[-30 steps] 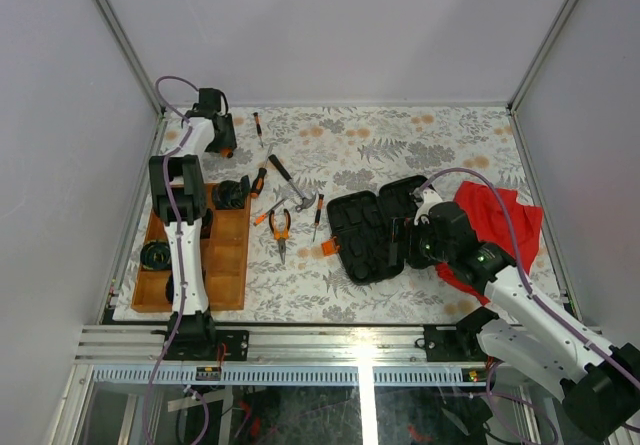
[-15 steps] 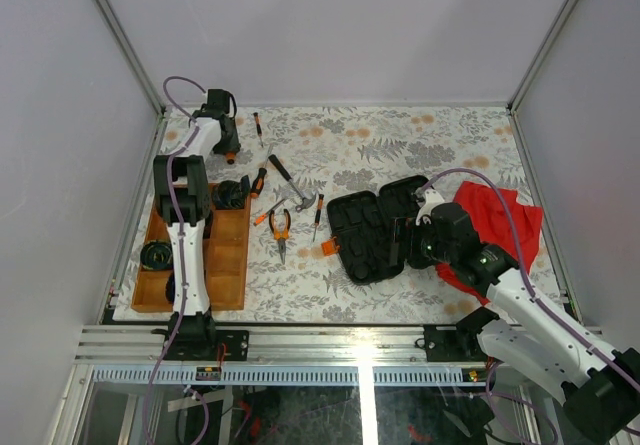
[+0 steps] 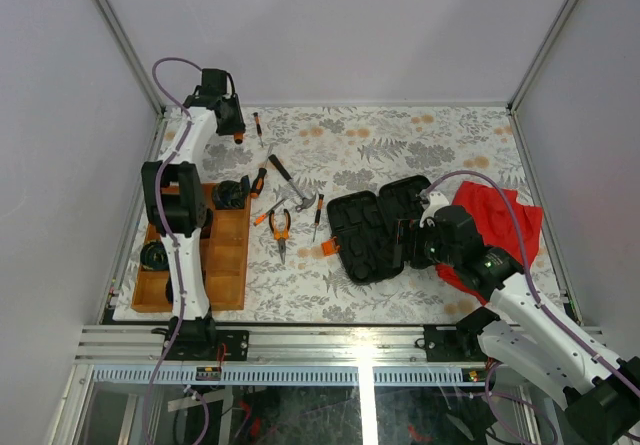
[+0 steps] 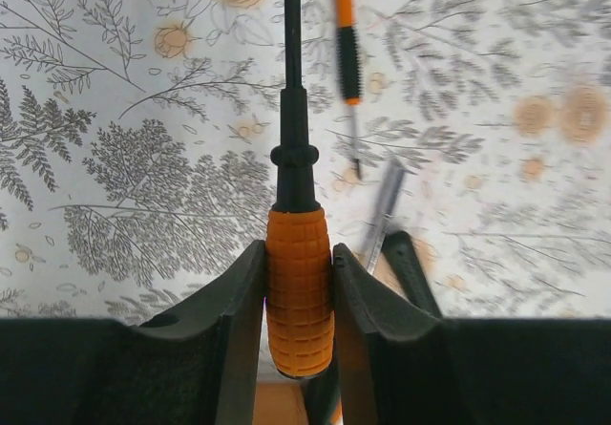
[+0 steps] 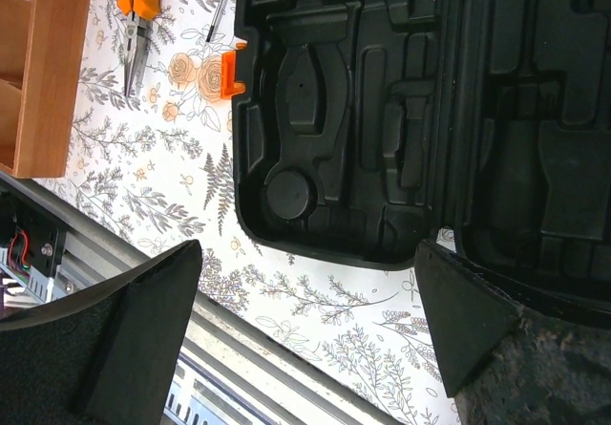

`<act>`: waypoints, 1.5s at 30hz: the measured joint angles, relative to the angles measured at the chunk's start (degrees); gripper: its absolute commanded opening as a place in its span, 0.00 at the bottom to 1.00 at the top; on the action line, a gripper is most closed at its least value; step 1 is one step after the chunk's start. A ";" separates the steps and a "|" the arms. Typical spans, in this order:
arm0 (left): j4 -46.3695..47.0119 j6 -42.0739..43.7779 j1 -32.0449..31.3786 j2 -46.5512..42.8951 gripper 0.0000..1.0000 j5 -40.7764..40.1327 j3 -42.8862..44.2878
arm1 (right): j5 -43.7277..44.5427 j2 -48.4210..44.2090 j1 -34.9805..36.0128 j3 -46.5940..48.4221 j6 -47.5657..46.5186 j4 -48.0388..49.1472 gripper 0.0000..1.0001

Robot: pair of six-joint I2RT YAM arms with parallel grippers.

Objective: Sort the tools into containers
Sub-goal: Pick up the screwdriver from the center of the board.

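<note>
My left gripper (image 3: 232, 125) is at the far left of the table, raised and shut on a screwdriver with an orange ribbed handle (image 4: 298, 301); its black shaft points away from the fingers. A tiny precision driver (image 3: 258, 125) lies beside it and shows blurred in the left wrist view (image 4: 346, 53). The hammer (image 3: 285, 180), pliers (image 3: 280, 225) and a slim screwdriver (image 3: 318, 215) lie mid-table. The black tool case (image 3: 375, 227) lies open, its moulded pockets empty (image 5: 382, 110), orange latch (image 5: 227, 74) at its left. My right gripper (image 5: 305, 320) is open and empty above the case's near edge.
The wooden tray (image 3: 228, 255) stands at the near left with black round items in it; its corner shows in the right wrist view (image 5: 48, 62). A red cloth (image 3: 495, 220) lies right of the case. An orange-and-black tool (image 3: 259, 180) rests by the tray's far corner.
My left gripper has risen and swung toward the far edge with the orange-handled screwdriver in it. The right arm has barely moved.
</note>
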 measured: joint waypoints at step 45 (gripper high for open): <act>15.28 -17.35 -38.84 -52.11 0.00 7.69 -56.35 | 12.57 -0.20 0.00 -0.39 19.19 4.57 0.99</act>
